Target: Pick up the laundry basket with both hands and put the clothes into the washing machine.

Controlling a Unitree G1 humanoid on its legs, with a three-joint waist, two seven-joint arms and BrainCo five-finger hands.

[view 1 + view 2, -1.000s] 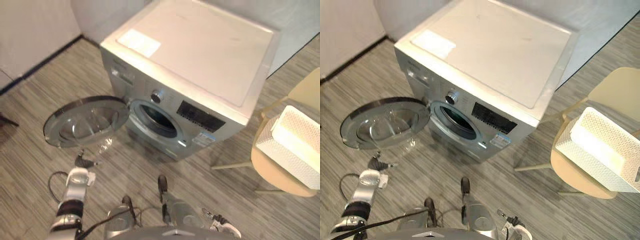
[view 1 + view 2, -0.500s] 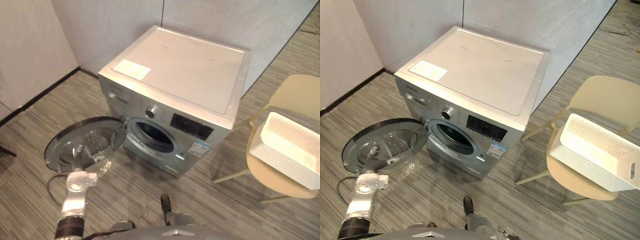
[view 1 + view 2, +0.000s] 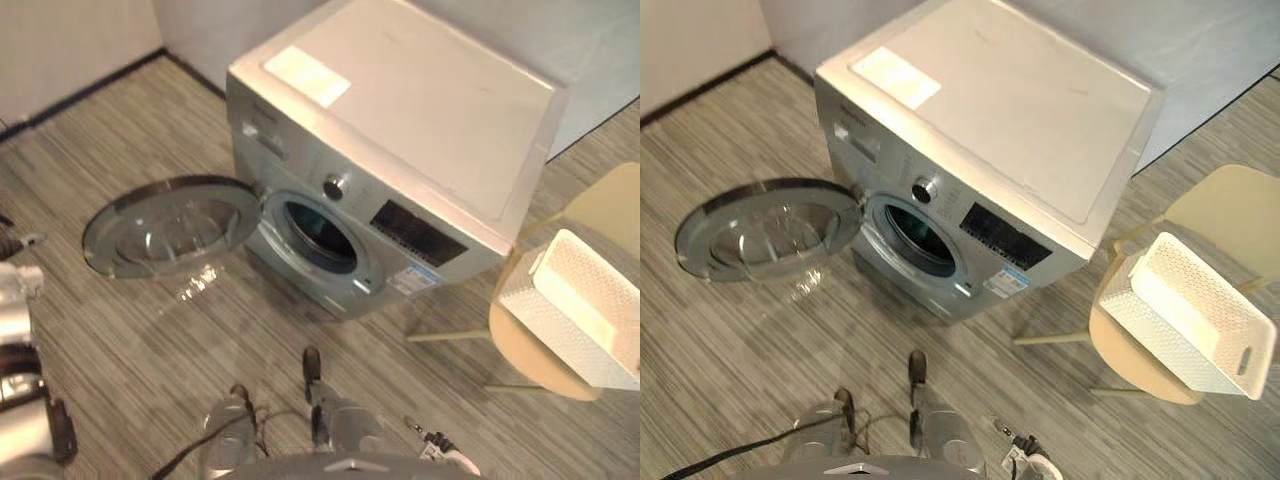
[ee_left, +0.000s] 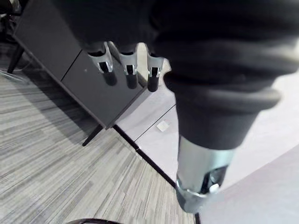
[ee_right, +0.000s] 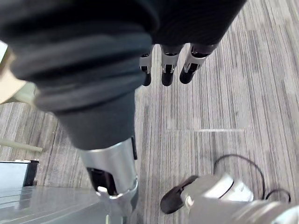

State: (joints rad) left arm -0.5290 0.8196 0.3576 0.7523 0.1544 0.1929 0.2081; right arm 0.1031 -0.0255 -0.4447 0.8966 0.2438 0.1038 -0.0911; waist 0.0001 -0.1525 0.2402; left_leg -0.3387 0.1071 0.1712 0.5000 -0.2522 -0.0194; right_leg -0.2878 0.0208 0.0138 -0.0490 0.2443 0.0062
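Observation:
A silver front-loading washing machine [image 3: 410, 120] stands against the wall. Its round door [image 3: 170, 225] is swung wide open to the left, baring the dark drum opening [image 3: 320, 228]. The white perforated laundry basket [image 3: 1185, 315] rests tilted on a beige chair [image 3: 1230, 210] to the right of the machine, far from both hands. My left hand [image 3: 12, 285] is raised at the far left, away from the door. In its wrist view the left hand's fingers [image 4: 127, 67] hang straight and hold nothing. My right hand [image 5: 168, 70] hangs over the floor with relaxed, empty fingers.
Grey striped plank floor [image 3: 150, 330] lies in front of the machine. Pale walls with a dark skirting run behind and to the left. A dark cabinet [image 4: 70, 60] on thin legs shows past the left hand.
The camera has moved and now looks more steeply down at the machine. My left arm has swung from in front of the open door out to the far left.

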